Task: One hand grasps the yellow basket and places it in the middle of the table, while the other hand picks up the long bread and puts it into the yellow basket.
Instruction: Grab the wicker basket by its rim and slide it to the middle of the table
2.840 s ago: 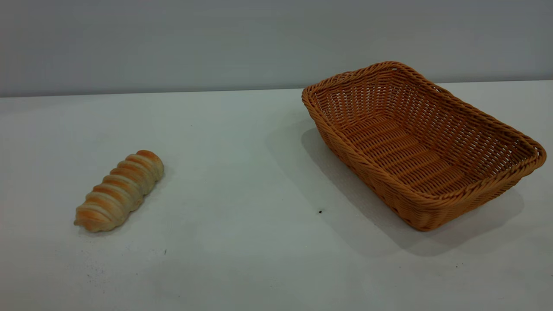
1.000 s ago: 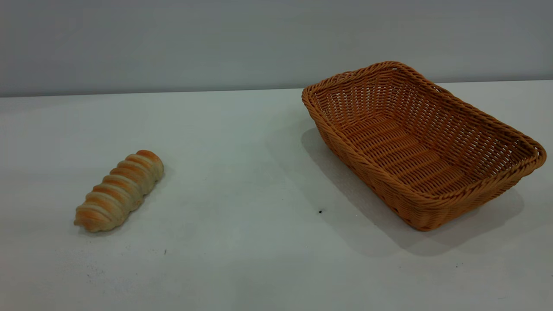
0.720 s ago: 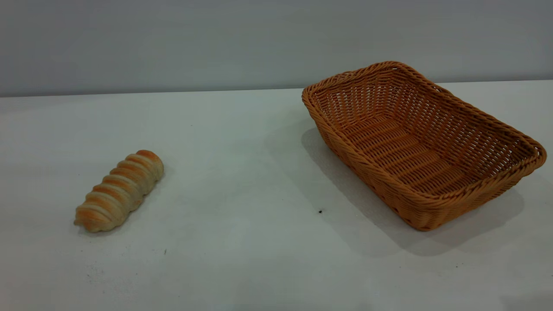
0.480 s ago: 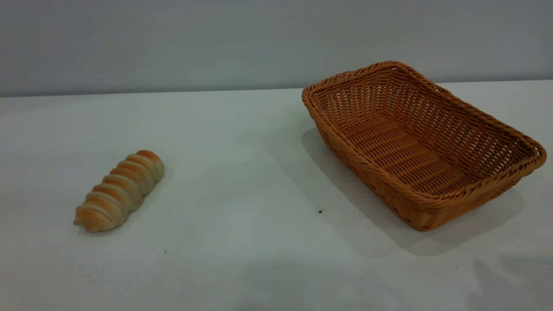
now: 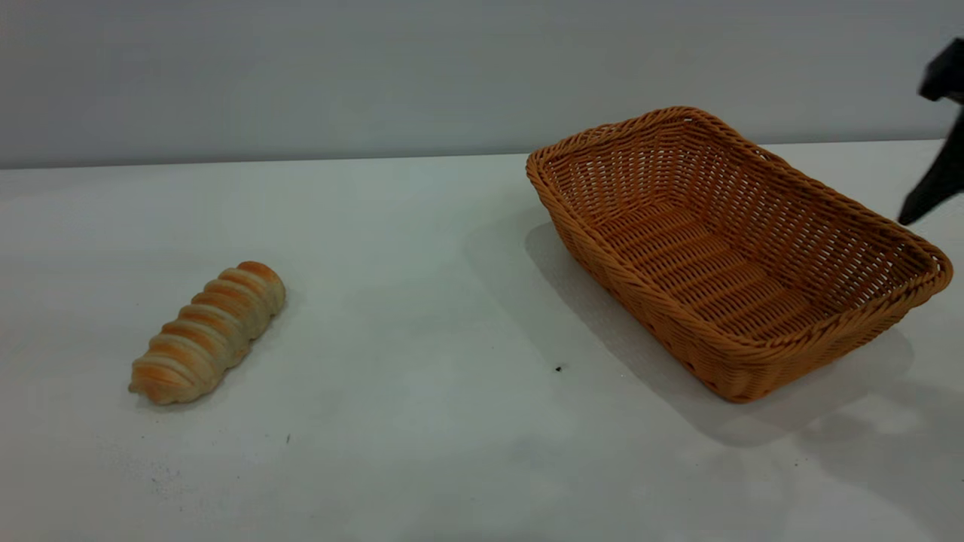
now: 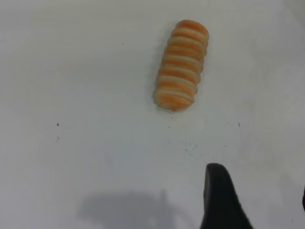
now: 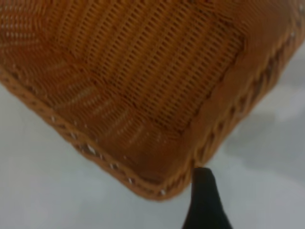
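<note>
Looking at the table point(image 5: 422, 301), where is the long bread? asks Mia.

Tom says: The long bread point(image 5: 208, 331) lies flat on the white top, on the left side. It has orange and cream stripes. Nothing touches it.

Mia asks: And the yellow basket?

Tom says: The yellow basket point(image 5: 670, 331) sits on the right side of the table, well apart from the bread. It stands the right way up, turned a bit slanted, and there is nothing inside it.

Mia asks: Where is the left gripper?

Tom says: The left gripper point(image 6: 260, 188) hangs over the table near one end of the bread, but not touching it. One black finger point(image 6: 218, 200) shows well, and just a tiny bit of the other shows at the picture's edge. They are spread wide and hold nothing.

Mia asks: And the right gripper?

Tom says: The right gripper point(image 5: 932, 184) is at the far right, just above the basket's rim near a corner. Its wrist view shows that corner of the basket up close. Is it spread or closed? It is spread. I see nothing in its grip.
</note>
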